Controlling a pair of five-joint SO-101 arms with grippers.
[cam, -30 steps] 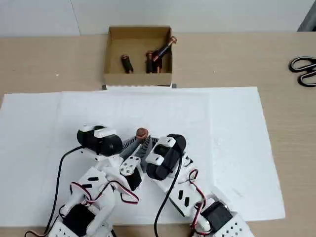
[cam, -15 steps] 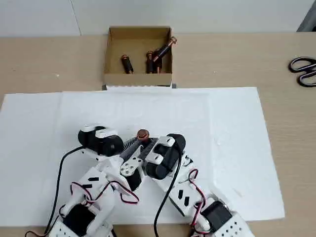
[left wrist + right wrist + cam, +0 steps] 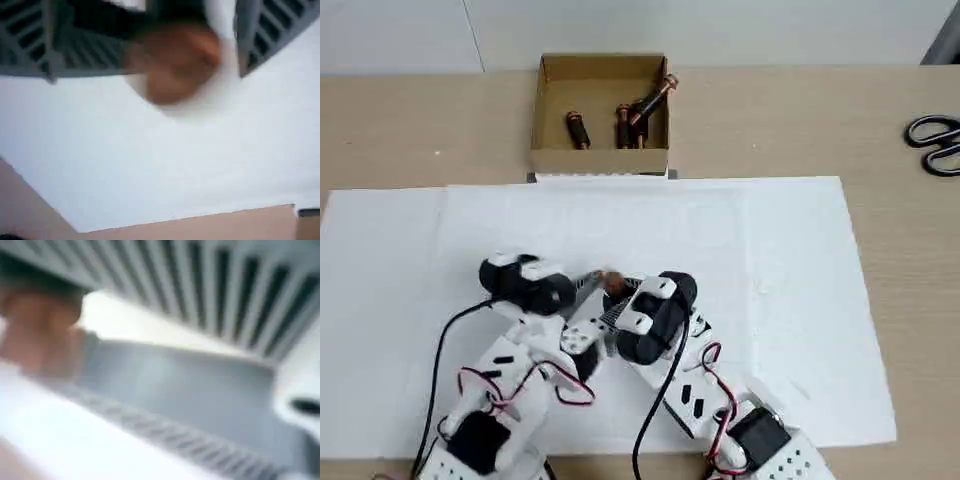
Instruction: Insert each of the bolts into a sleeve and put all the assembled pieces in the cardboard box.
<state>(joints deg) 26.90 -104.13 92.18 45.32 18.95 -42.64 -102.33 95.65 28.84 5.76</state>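
Four pieces [image 3: 578, 129] are lodged in the box [image 3: 600, 160]. A bolt [image 3: 612, 282] is met by left gripper [image 3: 588, 288] and right gripper [image 3: 618, 304], grip undeterminable; insertion judged underway, aligned pushing required.

Wood table [image 3: 420, 120], white sheet [image 3: 790, 300], scissors [image 3: 935, 143] rt edge.

Our left claw [image 3: 592, 284] and right claw [image 3: 618, 300] meet tip to tip, each barring the other's inner side. Ahead of them open white sheet [image 3: 650, 220] runs to the cardboard box [image 3: 600, 160], whose near wall stands crosswise; assembled pieces [image 3: 623, 125] occupy its middle and right.
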